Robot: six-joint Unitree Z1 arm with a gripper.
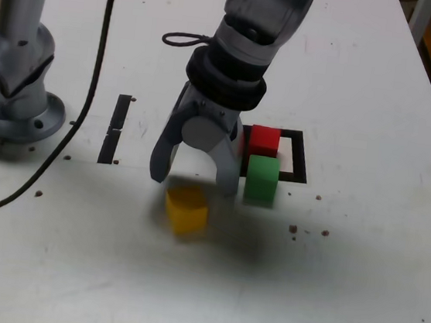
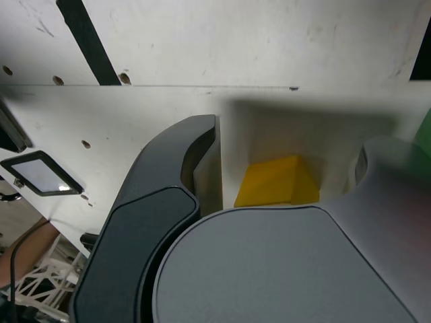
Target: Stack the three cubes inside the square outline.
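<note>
The yellow cube [image 1: 186,210] sits loose on the tabletop [image 1: 326,283], at seven o'clock from the outline [image 1: 301,157]. The end effector [image 1: 193,184] has its fingers apart; centring them on opposite faces before closing should avoid skewing it. Lift well clear of the green cube [image 1: 262,178], at two o'clock; room is open towards six.

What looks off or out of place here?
The green cube sits across the bottom edge of the square outline, partly outside it, in the exterior view. The red cube is inside, so green looks misplaced for stacking. Nothing looks spilled or damaged.
</note>
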